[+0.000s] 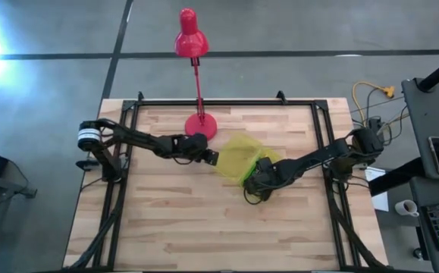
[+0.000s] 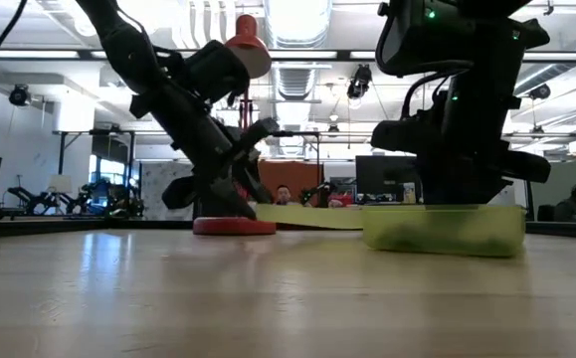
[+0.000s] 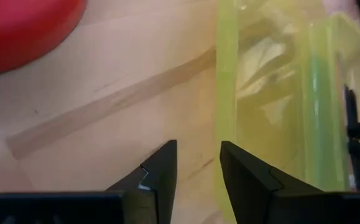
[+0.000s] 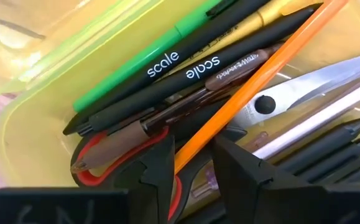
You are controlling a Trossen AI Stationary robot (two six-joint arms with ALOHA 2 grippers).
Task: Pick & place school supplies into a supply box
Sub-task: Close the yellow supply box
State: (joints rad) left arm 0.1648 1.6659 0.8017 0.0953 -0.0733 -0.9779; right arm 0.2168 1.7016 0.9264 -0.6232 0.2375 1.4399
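**Supply box holding pens, pencils and scissors at mid-table**

Supply box [image 1: 238, 155]: a translucent yellow-green soft plastic case, roughly rectangular, lying near the middle of the wooden table [image 1: 166, 220], just beside the round base of the red desk lamp [image 1: 201, 123]. In the low view its tub sits flat on the table surface, and a flap of the same material extends sideways toward the lamp base.

Contents, seen in the right wrist view: a green pen [image 4: 148, 59], two black pens printed "scale" [image 4: 192, 65], a brown-barrelled pen [image 4: 186, 102], a long orange pencil [image 4: 260, 81], red-handled scissors [image 4: 105, 155] with bare metal blades, a pale pink-white stick and several more black pens. They lie crossed and piled against one end wall of the box.

Left gripper [image 3: 198, 165]: low at the lamp-side edge of the box, fingers set narrowly apart, with the bright yellow-green rim of the flap running up between them. Whether the pads actually press it cannot be told.

Right gripper [image 4: 192, 158]: inside the box, directly over the pile, fingers narrowly apart on either side of the orange pencil. Contact with the pencil cannot be confirmed.
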